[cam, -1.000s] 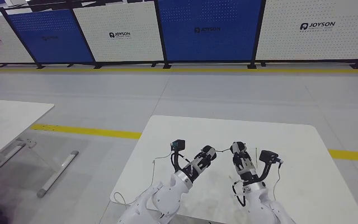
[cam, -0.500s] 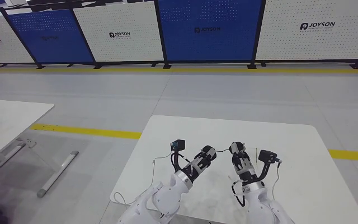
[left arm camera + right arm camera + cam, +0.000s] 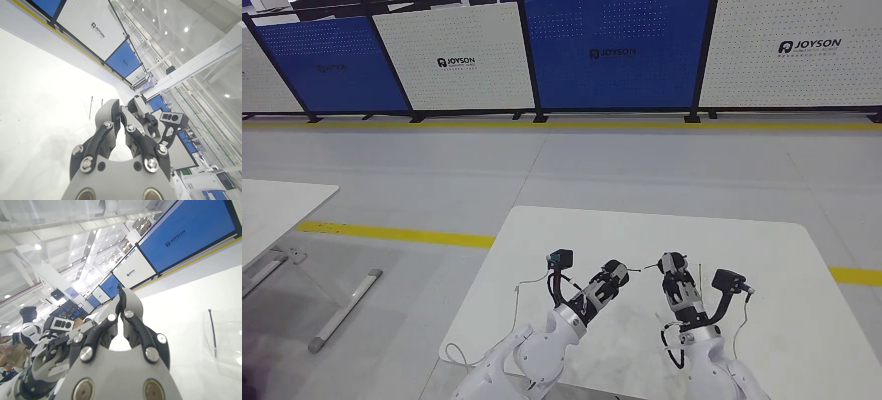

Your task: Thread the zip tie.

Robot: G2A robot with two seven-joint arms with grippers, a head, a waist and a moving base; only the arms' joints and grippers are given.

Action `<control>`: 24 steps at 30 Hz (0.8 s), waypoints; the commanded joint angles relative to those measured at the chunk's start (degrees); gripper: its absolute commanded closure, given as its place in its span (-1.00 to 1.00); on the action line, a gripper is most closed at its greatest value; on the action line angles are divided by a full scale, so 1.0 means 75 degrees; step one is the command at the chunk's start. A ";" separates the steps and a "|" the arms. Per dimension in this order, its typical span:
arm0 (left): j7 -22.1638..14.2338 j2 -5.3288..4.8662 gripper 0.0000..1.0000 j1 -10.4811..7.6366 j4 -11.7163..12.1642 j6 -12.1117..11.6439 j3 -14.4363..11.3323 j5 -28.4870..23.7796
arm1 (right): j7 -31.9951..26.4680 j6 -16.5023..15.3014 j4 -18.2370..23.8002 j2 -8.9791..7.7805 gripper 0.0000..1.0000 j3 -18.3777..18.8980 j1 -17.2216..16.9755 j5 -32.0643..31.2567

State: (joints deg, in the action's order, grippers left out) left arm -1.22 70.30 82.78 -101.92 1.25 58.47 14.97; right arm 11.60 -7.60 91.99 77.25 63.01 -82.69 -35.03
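The grey floor (image 3: 442, 170) was wide and smooth. At twelve o'clock stood a row of blue panels (image 3: 617, 50) and white perforated panels (image 3: 452, 55) in black frames. A yellow line (image 3: 392, 234) crossed the floor. A second white table (image 3: 272, 210) stood at nine o'clock. Round ceiling lights (image 3: 186, 29) shone overhead.

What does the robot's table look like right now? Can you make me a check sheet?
surface: white table, flat.
job's things: one zip tie held in each gripper.
clutter: two spare zip ties lying flat; a clear plastic tray.
grippers: left gripper and right gripper, each shut on its own zip tie.
cables: thin cable beside the left arm.
surroundings: blue and white panels; yellow floor line.
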 commanded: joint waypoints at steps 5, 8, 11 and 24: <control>0.0000 0.0000 1.00 0.0000 0.0000 0.0000 0.0000 0.0000 | -0.0110 0.0062 0.0033 0.0010 1.00 -0.0004 -0.0022 -0.0222; 0.0000 0.0000 1.00 0.0000 0.0000 0.0000 0.0000 0.0000 | -0.0185 0.0069 -0.0020 0.0039 1.00 -0.0074 0.0039 -0.0184; 0.0000 0.0000 1.00 0.0000 0.0000 0.0000 0.0000 0.0000 | -0.0225 0.0070 -0.0053 0.0058 1.00 -0.0110 0.0090 -0.0222; 0.0000 0.0000 1.00 0.0000 0.0000 0.0000 0.0000 0.0000 | -0.0194 -0.0004 0.0156 0.0055 1.00 0.0119 -0.0118 -0.0351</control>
State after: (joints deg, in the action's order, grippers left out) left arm -1.22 70.30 82.78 -101.92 1.25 58.47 14.97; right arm 10.27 -7.60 93.05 77.68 63.84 -83.47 -37.45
